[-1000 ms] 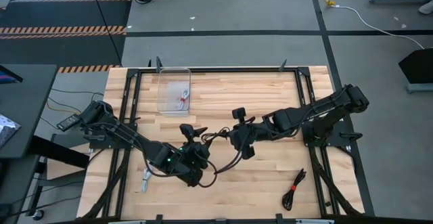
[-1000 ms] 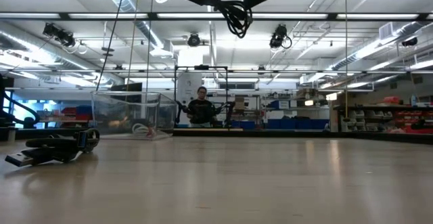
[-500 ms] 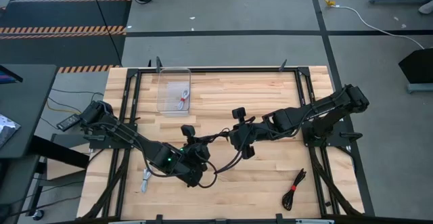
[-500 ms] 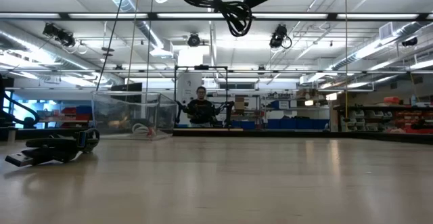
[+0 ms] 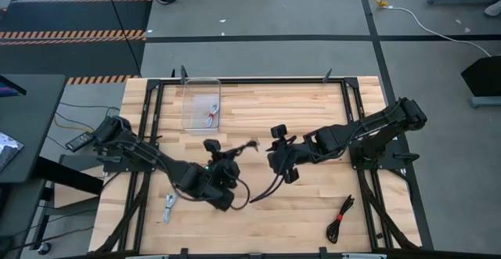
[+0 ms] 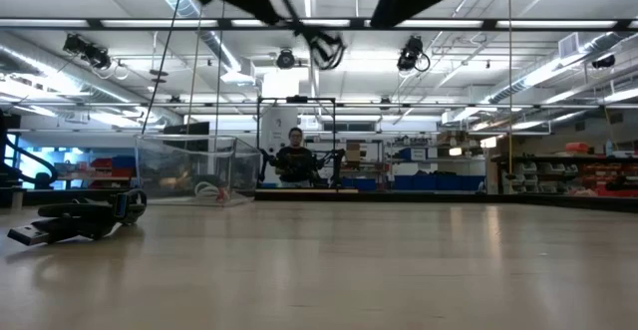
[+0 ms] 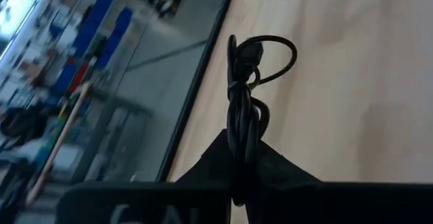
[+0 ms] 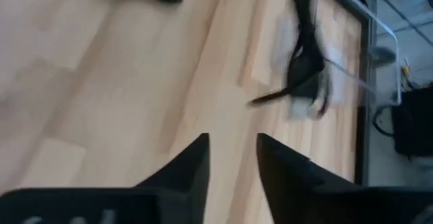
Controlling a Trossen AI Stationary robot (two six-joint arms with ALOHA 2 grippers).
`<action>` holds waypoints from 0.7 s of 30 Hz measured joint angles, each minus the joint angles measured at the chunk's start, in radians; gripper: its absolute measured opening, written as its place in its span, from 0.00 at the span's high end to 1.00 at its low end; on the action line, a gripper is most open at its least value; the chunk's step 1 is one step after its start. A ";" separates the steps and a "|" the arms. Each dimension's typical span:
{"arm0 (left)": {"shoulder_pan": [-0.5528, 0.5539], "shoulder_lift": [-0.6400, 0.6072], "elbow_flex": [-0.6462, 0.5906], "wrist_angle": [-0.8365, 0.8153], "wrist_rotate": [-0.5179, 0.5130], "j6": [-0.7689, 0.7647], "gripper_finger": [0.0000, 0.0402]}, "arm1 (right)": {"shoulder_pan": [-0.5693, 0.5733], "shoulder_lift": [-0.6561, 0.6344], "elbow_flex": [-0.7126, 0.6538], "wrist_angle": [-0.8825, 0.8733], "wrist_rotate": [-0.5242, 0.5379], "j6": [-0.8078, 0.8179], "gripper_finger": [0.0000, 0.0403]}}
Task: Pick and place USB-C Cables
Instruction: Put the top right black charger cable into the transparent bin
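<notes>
A black USB-C cable bundle [image 7: 242, 109] is in the air over the table's middle, with my left gripper [image 5: 232, 159] shut on it. In the low view the bundle [image 6: 324, 43] shows high above the tabletop. My right gripper [image 8: 232, 158] stands open and holds nothing, just to the right of it [image 5: 272, 161]. A silvery-white bundle [image 5: 170, 208] lies flat near the front left. A black, red-tied bundle [image 5: 340, 220] lies near the front right. A white, red-tied one [image 5: 211, 112] lies in the clear container [image 5: 188, 106]. My left gripper pinches the black bundle between its two shut fingers, on the wound strands [image 7: 238, 149] at the end away from the loop. The bundle runs along the fingers, and its looped end [image 7: 270, 48] sticks out ahead of them. It is lifted clear of the table.
The clear container stands at the far left of the wooden tabletop [image 5: 313, 106]. Black frame rails [image 5: 153, 110] run along the table's edges. A person [image 6: 293, 156] stands far off in the room behind. Another black cable bundle lies on the wood between the grippers and the front edge.
The black bundle stretched between both grippers a second ago. Now it hangs from my left gripper alone and stands apart from my right one, which has let go. My left gripper has drawn back a little toward the table's left and far edges with the bundle.
</notes>
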 joint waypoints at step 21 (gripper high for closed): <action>0.458 -0.002 0.000 -0.629 0.111 -0.491 0.96 | 0.042 0.000 0.000 -0.199 0.031 0.264 0.48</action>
